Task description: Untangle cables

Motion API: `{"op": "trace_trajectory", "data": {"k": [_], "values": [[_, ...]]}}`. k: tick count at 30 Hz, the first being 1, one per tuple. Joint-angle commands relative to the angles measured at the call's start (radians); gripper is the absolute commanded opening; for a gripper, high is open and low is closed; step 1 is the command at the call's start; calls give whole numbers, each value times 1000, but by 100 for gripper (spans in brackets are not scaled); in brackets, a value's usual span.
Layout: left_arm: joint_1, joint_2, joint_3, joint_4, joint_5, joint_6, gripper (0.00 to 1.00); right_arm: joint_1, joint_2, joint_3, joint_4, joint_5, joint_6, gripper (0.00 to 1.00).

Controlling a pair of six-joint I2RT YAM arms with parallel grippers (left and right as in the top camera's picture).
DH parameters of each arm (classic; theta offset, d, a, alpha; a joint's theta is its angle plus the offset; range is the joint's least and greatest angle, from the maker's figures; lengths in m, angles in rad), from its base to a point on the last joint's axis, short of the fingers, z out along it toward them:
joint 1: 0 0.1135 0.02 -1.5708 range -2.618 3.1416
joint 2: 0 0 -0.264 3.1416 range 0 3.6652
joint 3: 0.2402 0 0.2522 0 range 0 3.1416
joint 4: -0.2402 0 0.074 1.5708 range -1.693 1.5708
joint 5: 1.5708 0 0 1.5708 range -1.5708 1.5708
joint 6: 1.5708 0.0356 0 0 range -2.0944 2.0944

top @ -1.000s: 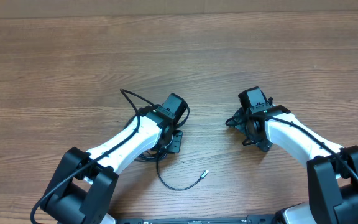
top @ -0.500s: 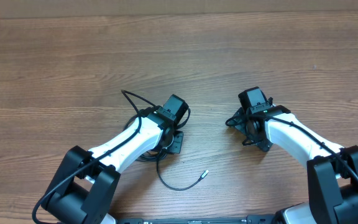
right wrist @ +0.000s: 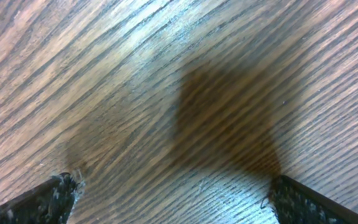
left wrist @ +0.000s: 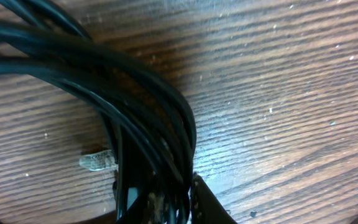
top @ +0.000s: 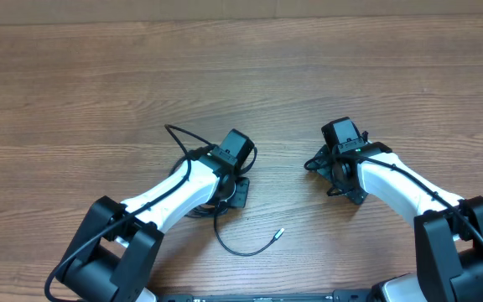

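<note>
The cables (top: 193, 141) are thin black cords bundled under my left arm near the table's middle, with one loose end and its small silver plug (top: 277, 235) trailing toward the front. In the left wrist view the bundle of cables (left wrist: 135, 112) fills the left half of the frame, with a clear plug (left wrist: 98, 162) beside it. My left gripper (left wrist: 160, 205) is shut on the bundle, which runs between its fingers. My right gripper (right wrist: 173, 199) is open and empty, its fingertips wide apart just above bare wood, well right of the cables (top: 335, 168).
The wooden table (top: 376, 75) carries nothing else. Both white arms reach in from the front edge; the left arm's own thicker black cable runs along it.
The left arm and the cable bundle have shifted very slightly to the right and toward the front. The right arm has not moved.
</note>
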Motion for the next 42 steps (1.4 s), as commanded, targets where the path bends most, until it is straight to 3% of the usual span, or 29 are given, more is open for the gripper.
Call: {"op": "trace_trajectory", "data": {"k": [1, 7, 10, 16, 23, 30, 33, 42], "values": [[-7, 11, -11, 5, 19, -3, 17, 3, 58, -57, 23, -74, 5, 100], [-6, 11, -11, 43, 60, 32, 19, 3, 58, -57, 23, -74, 5, 100], [-6, 11, -11, 77, 73, 32, 6, 3, 58, -57, 23, -74, 5, 100], [9, 11, -8, 171, 149, 60, 4, 3, 58, -57, 22, -74, 5, 100], [99, 11, 8, 306, 488, 285, 4, 3, 58, -57, 23, -74, 5, 100], [265, 11, 11, 418, 906, 409, 11, 3, 58, -57, 22, -74, 5, 100], [344, 11, 11, 381, 966, 437, 4, 3, 58, -57, 23, -74, 5, 100], [467, 11, 11, 306, 1093, 502, 4, 3, 58, -57, 23, -74, 2, 100]]}}
